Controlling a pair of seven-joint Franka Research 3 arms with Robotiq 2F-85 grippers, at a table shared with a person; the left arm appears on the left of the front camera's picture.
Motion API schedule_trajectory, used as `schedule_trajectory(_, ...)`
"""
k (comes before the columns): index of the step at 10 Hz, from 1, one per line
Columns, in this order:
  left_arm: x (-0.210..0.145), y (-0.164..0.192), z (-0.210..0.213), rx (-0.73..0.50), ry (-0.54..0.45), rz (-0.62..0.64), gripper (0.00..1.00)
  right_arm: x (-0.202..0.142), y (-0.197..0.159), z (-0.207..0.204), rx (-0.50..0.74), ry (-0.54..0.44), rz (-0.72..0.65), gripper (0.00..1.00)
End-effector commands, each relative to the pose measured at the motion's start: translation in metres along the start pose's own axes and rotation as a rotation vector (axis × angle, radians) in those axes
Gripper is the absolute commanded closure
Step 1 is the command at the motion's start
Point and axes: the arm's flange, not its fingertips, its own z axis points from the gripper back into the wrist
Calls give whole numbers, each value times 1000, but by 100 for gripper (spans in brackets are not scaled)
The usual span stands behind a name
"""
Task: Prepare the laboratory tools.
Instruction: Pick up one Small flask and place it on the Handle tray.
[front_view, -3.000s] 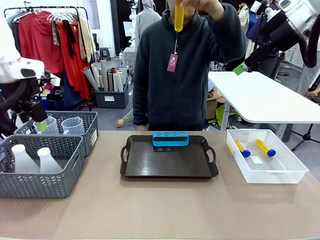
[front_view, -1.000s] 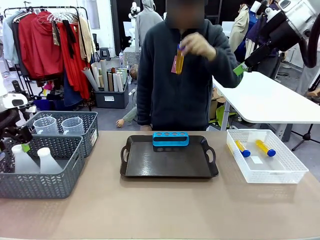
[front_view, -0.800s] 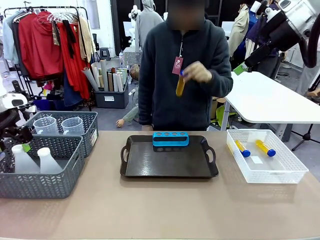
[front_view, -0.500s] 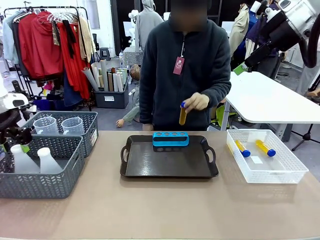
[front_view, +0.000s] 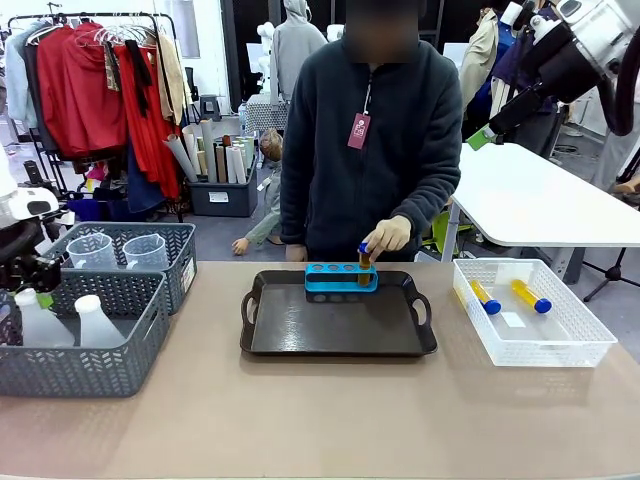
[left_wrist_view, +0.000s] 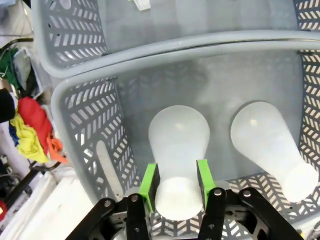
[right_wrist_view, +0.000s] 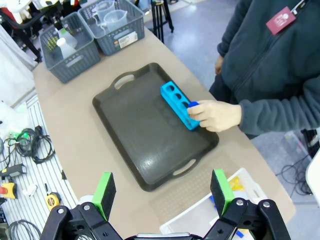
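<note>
While the left tool (left_wrist_view: 176, 184) seemingly pinches a conical flask (left_wrist_view: 179, 140), the right tool (right_wrist_view: 162, 191) gapes empty; the person's tag (front_view: 359, 131) is unreadable.

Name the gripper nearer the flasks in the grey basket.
Left gripper: its fingers clamp one flask's neck inside the basket. The right gripper hangs high above the table's right side.

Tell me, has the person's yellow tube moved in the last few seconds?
Yes: the tube came down from head height to the blue rack's right end.

Tube (front_view: 364, 262) now down in rack (front_view: 335, 277)
</note>
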Motion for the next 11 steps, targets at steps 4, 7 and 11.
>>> schedule_trajectory(4, -8, -6, 16, 34, -2, 16, 100, 0, 1, 2, 0, -2, 4, 0)
schedule_trajectory(7, -12, -20, 84, 41, 3, -23, 100, 0, 1, 2, 0, -2, 4, 0)
schedule_trajectory(11, -13, -48, 221, 119, -76, -112, 100, 0, 1, 2, 0, -2, 4, 0)
